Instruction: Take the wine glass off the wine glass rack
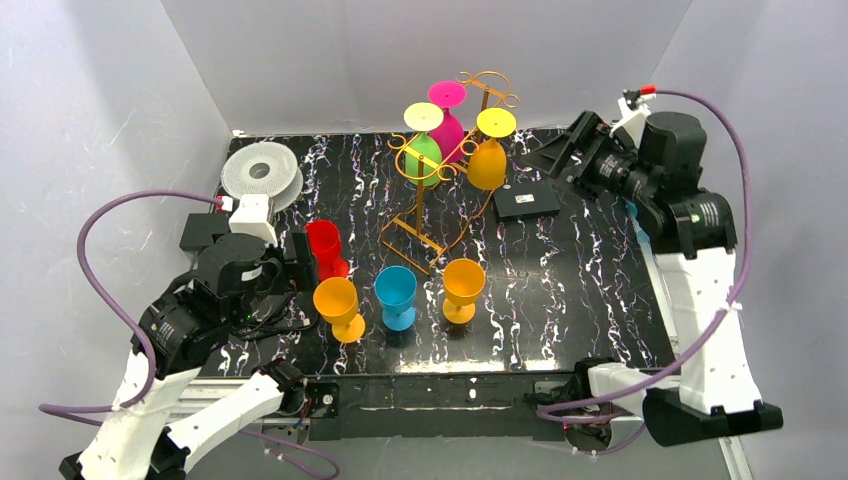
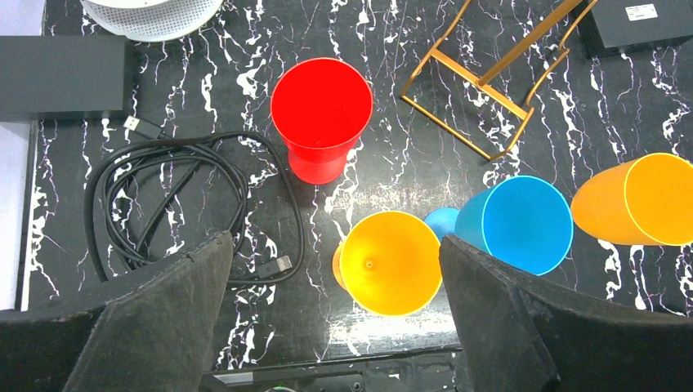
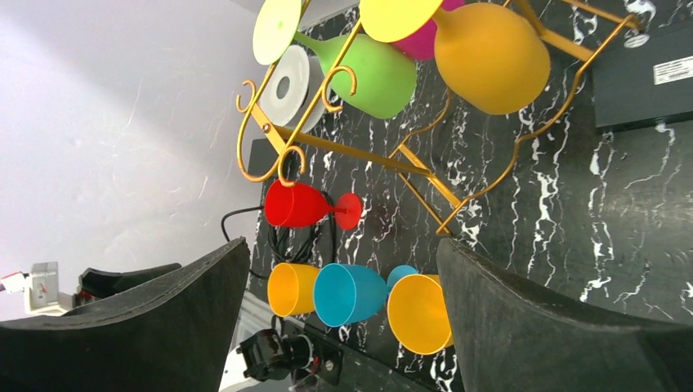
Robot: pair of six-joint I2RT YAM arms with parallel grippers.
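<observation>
approach step, nothing gripped yet. orange wine glass (image 1: 487, 165) hangs inverted on right side of wine glass rack (image 1: 418, 205). right gripper (image 3: 341, 245) right of rack, jaws apart, empty. left gripper (image 2: 335, 241) front-left of rack, jaws apart. next, likely: right closes on bowl, slides foot off wire.

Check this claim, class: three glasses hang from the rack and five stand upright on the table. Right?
No: four stand upright on the table, not five: red glass, blue glass, left orange glass, right orange glass. Three do hang from the rack. The top external view shows it.
</observation>
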